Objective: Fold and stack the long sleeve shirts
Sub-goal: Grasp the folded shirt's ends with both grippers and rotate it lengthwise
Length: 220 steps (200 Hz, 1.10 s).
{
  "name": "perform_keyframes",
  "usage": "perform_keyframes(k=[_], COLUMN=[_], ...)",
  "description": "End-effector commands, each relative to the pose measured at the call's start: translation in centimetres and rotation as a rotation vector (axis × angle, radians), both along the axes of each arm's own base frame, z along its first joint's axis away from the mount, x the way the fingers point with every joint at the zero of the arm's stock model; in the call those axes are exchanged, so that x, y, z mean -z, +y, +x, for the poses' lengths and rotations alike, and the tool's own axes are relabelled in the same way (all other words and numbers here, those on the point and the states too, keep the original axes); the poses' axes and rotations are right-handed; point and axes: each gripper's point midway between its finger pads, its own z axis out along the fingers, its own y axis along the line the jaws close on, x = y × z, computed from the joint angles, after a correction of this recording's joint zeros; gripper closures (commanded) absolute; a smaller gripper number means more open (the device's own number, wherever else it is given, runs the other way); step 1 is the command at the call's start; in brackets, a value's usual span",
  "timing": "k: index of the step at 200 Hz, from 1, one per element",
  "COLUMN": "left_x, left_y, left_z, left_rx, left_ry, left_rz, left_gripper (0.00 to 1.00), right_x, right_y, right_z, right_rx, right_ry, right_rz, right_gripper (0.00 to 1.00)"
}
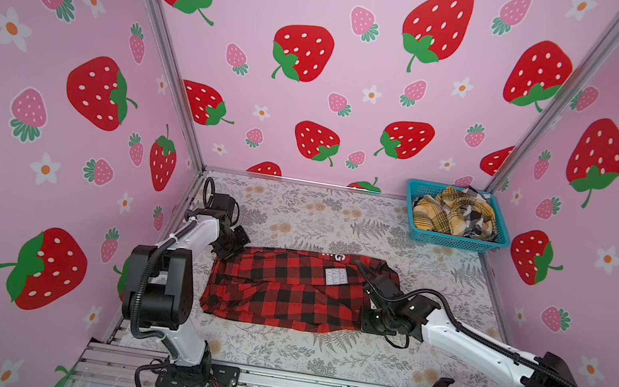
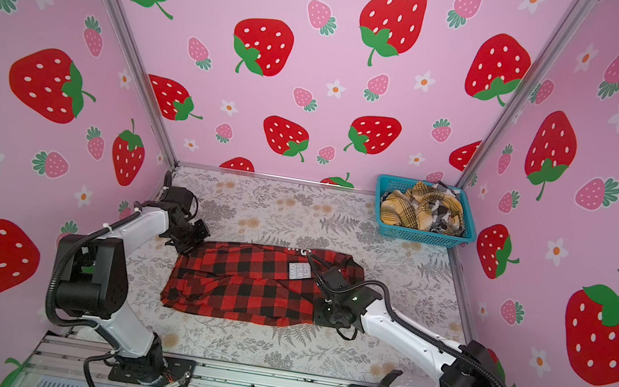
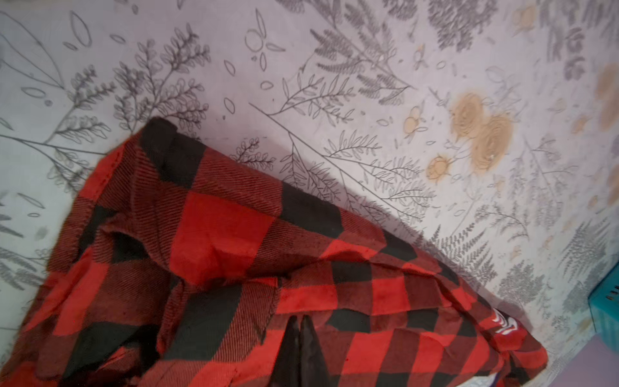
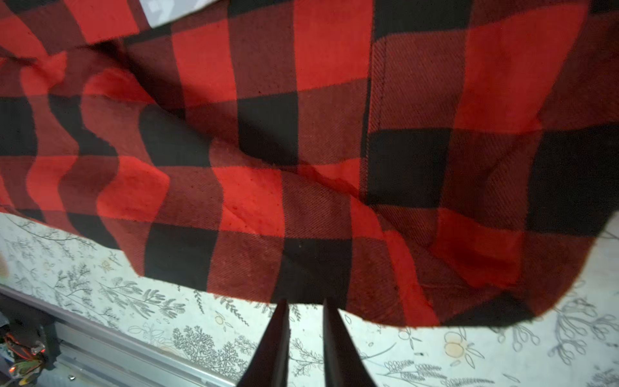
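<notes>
Red-and-black checked shirt lies folded into a band in the middle of the table; the yellow shirt and the black-and-white shirt sit bunched in the teal basket at the far right corner. The left gripper has its fingers pressed together over the red shirt's left end. The right gripper has its fingers slightly apart at the hem on the right end.

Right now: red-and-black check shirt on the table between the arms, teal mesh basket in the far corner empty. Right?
Not empty: both top views show the teal plastic mesh basket holding a mustard-yellow plaid shirt and a black-white plaid shirt. The rest holds: the red-and-black buffalo check shirt lies on the table.
</notes>
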Motion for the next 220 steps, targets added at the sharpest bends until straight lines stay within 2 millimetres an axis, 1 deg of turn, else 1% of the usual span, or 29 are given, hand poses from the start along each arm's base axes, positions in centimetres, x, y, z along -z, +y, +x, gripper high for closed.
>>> perform_keyframes(k=[1, 14, 28, 45, 67, 78, 87, 97, 103, 115, 126, 128, 140, 146, 151, 161, 170, 176, 182, 185, 192, 194, 198, 204, 209, 219, 220], left_x=[1.1, 2.3, 3.1, 3.7, 3.9, 4.0, 4.2, 4.5, 4.7, 5.2, 5.5, 5.6, 5.6, 5.4, 5.2, 4.5, 3.7, 3.0, 2.3, 2.0, 1.2, 1.0, 0.5, -0.2, -1.0, -2.2, -2.4], left_y=[0.1, 0.4, 0.7, 1.0, 1.7, 1.9, 2.0, 1.9, 1.9, 1.7, 1.2, 1.1, 0.0, -0.8, -1.6, -3.9, -6.0, -7.5, -9.0, -9.7, -11.0, -11.5, -12.1, -12.7, -13.2, -13.0, -12.9], left_z=[-0.2, -0.8, -1.3, -1.8, -2.1, -2.3, -2.4, -2.7, -2.9, -3.6, -4.3, -4.5, -5.7, -6.3, -6.9, -7.9, -8.9, -9.5, -10.2, -10.4, -11.1, -11.3, -11.6, -12.1, -12.2, -12.4, -12.4], left_rx=[0.002, -0.007, -0.024, -0.045, -0.061, -0.064, -0.069, -0.069, -0.071, -0.079, -0.078, -0.076, -0.06, -0.046, -0.029, 0.035, 0.108, 0.155, 0.205, 0.226, 0.271, 0.286, 0.312, 0.338, 0.359, 0.371, 0.371], left_ry=[0.02, 0.051, 0.068, 0.08, 0.097, 0.106, 0.113, 0.124, 0.134, 0.153, 0.165, 0.169, 0.179, 0.176, 0.175, 0.159, 0.156, 0.152, 0.139, 0.13, 0.114, 0.107, 0.098, 0.093, 0.069, 0.051, 0.048], left_rz=[-0.006, -0.008, -0.007, -0.009, 0.003, 0.005, 0.006, 0.003, 0.0, -0.008, -0.023, -0.027, -0.051, -0.065, -0.074, -0.088, -0.098, -0.11, -0.128, -0.135, -0.144, -0.145, -0.15, -0.159, -0.168, -0.157, -0.152], left_gripper=[1.0, 1.0, 1.0, 1.0, 1.0, 1.0, 1.0, 1.0, 1.0, 1.0, 1.0, 1.0, 1.0, 1.0, 1.0, 1.0, 1.0, 1.0, 0.96, 0.9, 0.82, 0.79, 0.76, 0.71, 0.68, 0.64, 0.64], right_x=[0.2, 1.0, 1.8, 2.7, 3.3, 4.0, 4.9, 5.5, 5.7, 5.8, 5.4, 5.6, 4.3, 3.9, 3.2, 1.3, -0.8, -2.2, -3.4, -4.0, -5.0, -5.2, -5.7, -6.2, -6.1, -6.8, -6.7], right_y=[-0.4, -0.4, -0.7, -1.2, -0.8, -0.5, -0.7, -0.7, -0.6, -0.6, -0.6, -0.6, 0.0, 0.5, 1.1, 2.7, 4.0, 4.6, 4.8, 4.8, 4.5, 4.3, 4.0, 3.6, 3.4, 3.3, 3.3], right_z=[-0.7, -1.1, -0.5, 1.3, 4.0, 5.2, 6.4, 8.2, 9.7, 13.3, 17.3, 18.0, 22.7, 24.8, 26.4, 28.8, 30.2, 30.6, 30.6, 30.5, 29.9, 29.7, 29.1, 28.0, 26.8, 24.4, 24.1], right_rx=[0.04, 0.048, 0.069, 0.103, 0.122, 0.121, 0.123, 0.127, 0.131, 0.149, 0.169, 0.172, 0.182, 0.177, 0.167, 0.123, 0.08, 0.058, 0.043, 0.039, 0.04, 0.041, 0.043, 0.043, 0.042, 0.036, 0.035], right_ry=[0.028, 0.048, 0.045, 0.037, 0.024, 0.032, 0.035, 0.024, 0.011, -0.015, -0.045, -0.044, -0.084, -0.094, -0.109, -0.144, -0.186, -0.208, -0.227, -0.235, -0.247, -0.249, -0.252, -0.253, -0.243, -0.251, -0.247], right_rz=[0.011, 0.02, 0.018, -0.002, 0.015, 0.012, -0.017, -0.04, -0.05, -0.072, -0.076, -0.08, -0.06, -0.044, -0.021, 0.032, 0.067, 0.082, 0.088, 0.089, 0.081, 0.077, 0.071, 0.068, 0.065, 0.082, 0.082], right_gripper=[0.74, 0.71, 0.71, 0.71, 0.71, 0.71, 0.72, 0.72, 0.72, 0.73, 0.73, 0.73, 0.73, 0.73, 0.72, 0.69, 0.64, 0.58, 0.54, 0.52, 0.49, 0.49, 0.45, 0.42, 0.42, 0.41, 0.42])
